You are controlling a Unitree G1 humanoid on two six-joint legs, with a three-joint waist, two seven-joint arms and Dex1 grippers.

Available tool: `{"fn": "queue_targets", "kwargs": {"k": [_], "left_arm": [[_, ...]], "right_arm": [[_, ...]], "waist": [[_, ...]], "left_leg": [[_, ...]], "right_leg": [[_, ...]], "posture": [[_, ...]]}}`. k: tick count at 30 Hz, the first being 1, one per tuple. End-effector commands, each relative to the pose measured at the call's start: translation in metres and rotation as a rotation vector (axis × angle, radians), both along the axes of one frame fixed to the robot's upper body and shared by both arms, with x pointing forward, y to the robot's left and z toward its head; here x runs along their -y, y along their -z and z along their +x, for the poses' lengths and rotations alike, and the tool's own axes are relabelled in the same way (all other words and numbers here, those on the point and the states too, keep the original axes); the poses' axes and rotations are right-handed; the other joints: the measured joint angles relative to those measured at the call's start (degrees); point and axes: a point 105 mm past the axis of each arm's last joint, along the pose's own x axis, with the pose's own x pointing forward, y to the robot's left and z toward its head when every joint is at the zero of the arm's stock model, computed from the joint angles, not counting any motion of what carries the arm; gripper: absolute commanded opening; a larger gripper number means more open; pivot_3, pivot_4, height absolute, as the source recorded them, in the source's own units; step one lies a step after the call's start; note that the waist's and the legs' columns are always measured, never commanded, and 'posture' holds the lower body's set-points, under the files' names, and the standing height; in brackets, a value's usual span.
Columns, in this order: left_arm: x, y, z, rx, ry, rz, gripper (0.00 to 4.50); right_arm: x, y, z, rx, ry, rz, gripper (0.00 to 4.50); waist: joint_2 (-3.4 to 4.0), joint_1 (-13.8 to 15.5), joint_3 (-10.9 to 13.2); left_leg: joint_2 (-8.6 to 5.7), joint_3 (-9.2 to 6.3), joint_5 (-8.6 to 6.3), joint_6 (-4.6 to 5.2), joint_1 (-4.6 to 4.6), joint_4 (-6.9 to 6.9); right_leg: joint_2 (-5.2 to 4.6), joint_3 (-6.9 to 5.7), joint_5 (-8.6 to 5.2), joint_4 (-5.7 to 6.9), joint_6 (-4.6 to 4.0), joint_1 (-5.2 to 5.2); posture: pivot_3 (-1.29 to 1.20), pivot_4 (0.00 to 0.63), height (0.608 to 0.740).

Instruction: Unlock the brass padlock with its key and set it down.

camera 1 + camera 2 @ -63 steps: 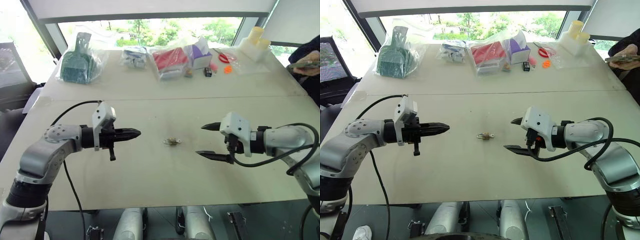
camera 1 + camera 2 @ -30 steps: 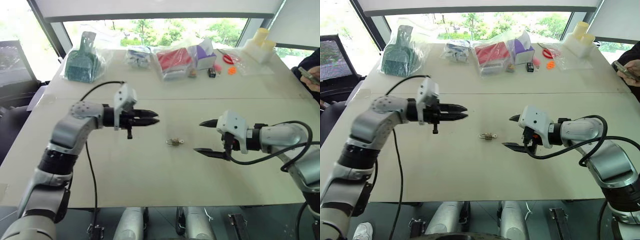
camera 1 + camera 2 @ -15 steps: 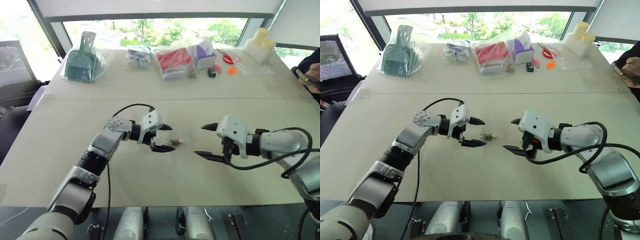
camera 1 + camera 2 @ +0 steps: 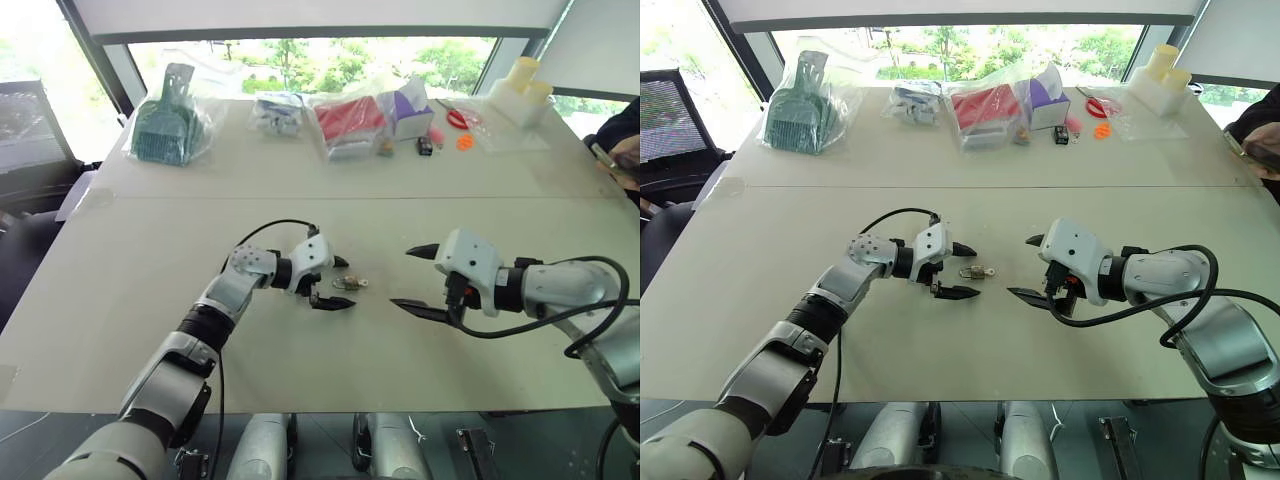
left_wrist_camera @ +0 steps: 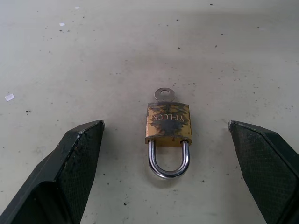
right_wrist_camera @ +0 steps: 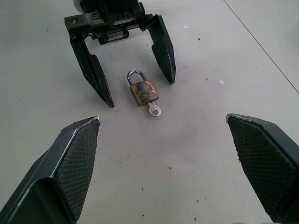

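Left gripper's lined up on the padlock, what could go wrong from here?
1. The brass padlock lies flat on the table between the open left gripper fingers; closing may skid it sideways rather than pinch it.
2. The key is already in the lock; a grip on that end could knock or pull it out.
3. The open right gripper waits nearby; the two could collide.

Left gripper [image 4: 331, 280] fingers spread beside the brass padlock [image 4: 346, 283].

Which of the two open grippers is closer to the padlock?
The left gripper: its fingers flank the brass padlock on the table; the right gripper is farther off.
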Motion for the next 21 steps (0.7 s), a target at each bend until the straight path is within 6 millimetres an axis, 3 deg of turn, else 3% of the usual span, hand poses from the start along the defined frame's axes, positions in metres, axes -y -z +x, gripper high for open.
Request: {"fn": "queue_targets", "kwargs": {"k": [1, 7, 12, 18, 21], "left_arm": [[-0.003, 0.004, 0.005, 0.002, -0.032, 0.011, 3.59], [-0.001, 0.004, 0.004, 0.006, -0.020, 0.005, 0.81], [-0.005, -0.003, 0.006, 0.034, -0.015, 0.007, 0.74], [-0.016, -0.045, 0.016, 0.084, -0.011, -0.044, 0.74], [-0.024, -0.072, 0.014, 0.097, 0.040, -0.055, 0.74]], "right_arm": [[-0.004, -0.014, -0.002, 0.064, -0.020, 0.008, 4.50], [-0.005, -0.014, -0.001, 0.068, -0.022, 0.007, 4.50], [-0.009, -0.013, 0.003, 0.103, -0.021, -0.003, 4.50], [-0.026, -0.015, 0.026, 0.336, -0.031, -0.072, 4.50], [-0.038, -0.013, 0.042, 0.535, -0.070, -0.188, 4.50]], "waist": [[0.00, -0.02, 0.00], [0.00, -0.07, -0.01], [0.00, -0.12, -0.01], [0.00, -0.33, 0.00], [-0.02, -0.28, 0.01]], "left_leg": [[0.00, 0.00, 0.00, 0.00, 0.02, 0.00], [0.00, -0.01, 0.00, 0.00, 0.07, 0.00], [0.01, 0.00, 0.00, 0.00, 0.08, 0.00], [0.01, 0.02, 0.00, 0.00, 0.03, -0.02], [0.00, 0.04, 0.00, 0.00, -0.02, -0.02]], "right_leg": [[0.00, 0.00, 0.00, 0.00, 0.00, 0.01], [0.00, 0.00, 0.00, 0.00, 0.00, 0.06], [0.00, 0.00, 0.00, 0.00, 0.00, 0.06], [0.03, -0.01, 0.01, 0.10, 0.02, -0.07], [0.04, -0.01, 0.01, 0.13, 0.04, -0.12]], "posture": [[0.00, 0.150, 0.740], [0.00, 0.150, 0.740], [0.00, 0.150, 0.740], [0.00, 0.150, 0.740], [0.00, 0.150, 0.740]]}}
